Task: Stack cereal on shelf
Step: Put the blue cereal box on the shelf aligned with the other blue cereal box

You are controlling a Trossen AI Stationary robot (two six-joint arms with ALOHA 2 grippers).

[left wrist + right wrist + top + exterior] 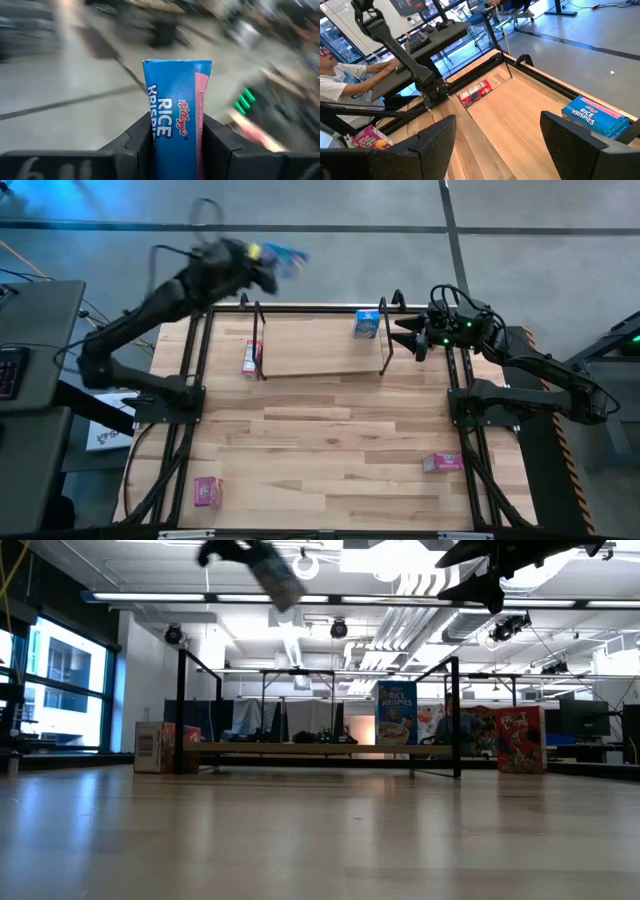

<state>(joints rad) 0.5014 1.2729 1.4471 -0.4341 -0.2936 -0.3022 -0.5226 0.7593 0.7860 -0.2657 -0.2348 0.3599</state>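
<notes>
Six cereal boxes (pixel 366 323), one shelf (pixel 320 345).

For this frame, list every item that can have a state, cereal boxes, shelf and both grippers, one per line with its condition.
Left gripper: shut on a blue cereal box, raised beyond the table's far edge.
Right gripper: open, empty, by the shelf's right end.
Blue box on shelf: standing upright.
Red box, far left: on the table, at the shelf's left end.
Red box, far right: standing on the table.
Pink box, near left: lying on the table.
Pink box, near right: lying on the table.
Shelf: holds one box.

Open-plan robotics lab: exposed ceiling ducts (pixel 400 600), desks (pixel 427 37), monitors (pixel 585 718).
</notes>
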